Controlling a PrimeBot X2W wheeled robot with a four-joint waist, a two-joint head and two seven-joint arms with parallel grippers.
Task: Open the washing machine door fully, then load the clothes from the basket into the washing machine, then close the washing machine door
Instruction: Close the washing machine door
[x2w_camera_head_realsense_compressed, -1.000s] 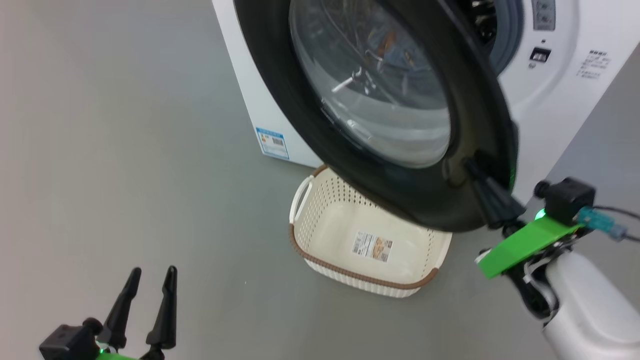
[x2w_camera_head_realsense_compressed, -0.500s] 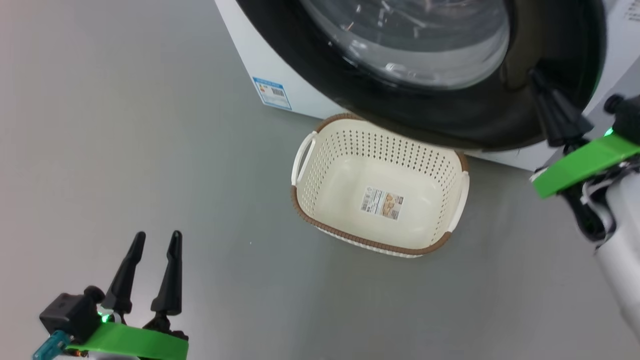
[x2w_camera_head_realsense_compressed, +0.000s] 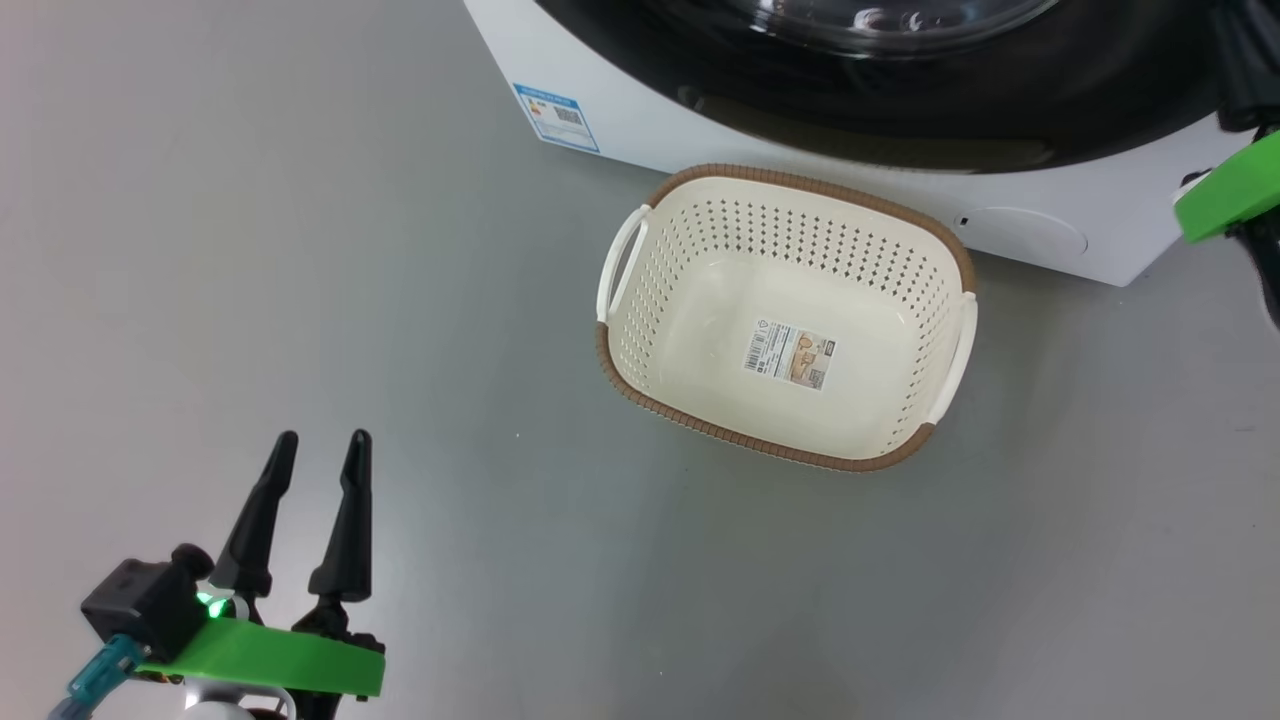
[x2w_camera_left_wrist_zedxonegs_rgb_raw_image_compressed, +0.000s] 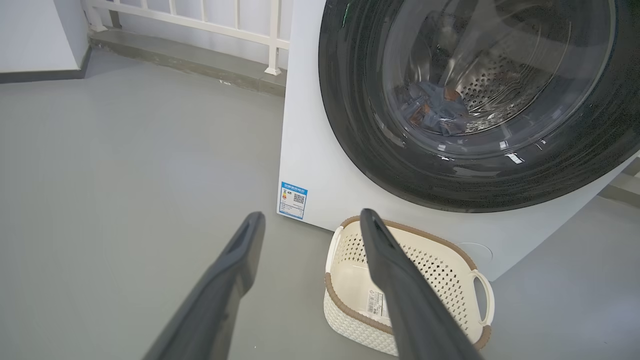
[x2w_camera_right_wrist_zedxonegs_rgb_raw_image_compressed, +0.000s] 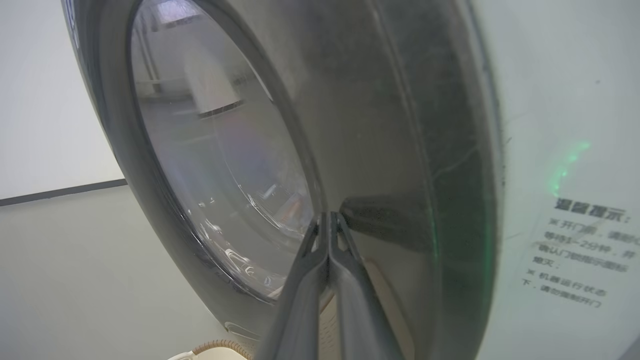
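The washing machine door (x2w_camera_left_wrist_zedxonegs_rgb_raw_image_compressed: 360, 150) lies against the front of the white washing machine (x2w_camera_left_wrist_zedxonegs_rgb_raw_image_compressed: 310, 150), its black rim flush with the panel. Through the glass I see the clothes (x2w_camera_left_wrist_zedxonegs_rgb_raw_image_compressed: 435, 110), a bluish heap in the steel drum. My right gripper (x2w_camera_right_wrist_zedxonegs_rgb_raw_image_compressed: 329, 215) is shut, with its tips pressed on the door (x2w_camera_right_wrist_zedxonegs_rgb_raw_image_compressed: 400, 125) rim and nothing between them. The cream basket (x2w_camera_head_realsense_compressed: 700, 250) stands on the floor before the machine (x2w_camera_head_realsense_compressed: 800, 140), holding nothing but its paper label. My left gripper (x2w_camera_head_realsense_compressed: 323, 437) hovers open at the lower left, well clear of the basket (x2w_camera_left_wrist_zedxonegs_rgb_raw_image_compressed: 350, 325).
Grey floor (x2w_camera_head_realsense_compressed: 300, 250) stretches to the left and front of the basket. A white railing (x2w_camera_left_wrist_zedxonegs_rgb_raw_image_compressed: 225, 20) and a low kerb run along the wall behind the machine. My right arm's green mount (x2w_camera_head_realsense_compressed: 1230, 190) shows at the right edge.
The door has swung from half open to flat against the machine, with my shut right gripper following its rim. The head camera has tilted down. My left gripper stays open.
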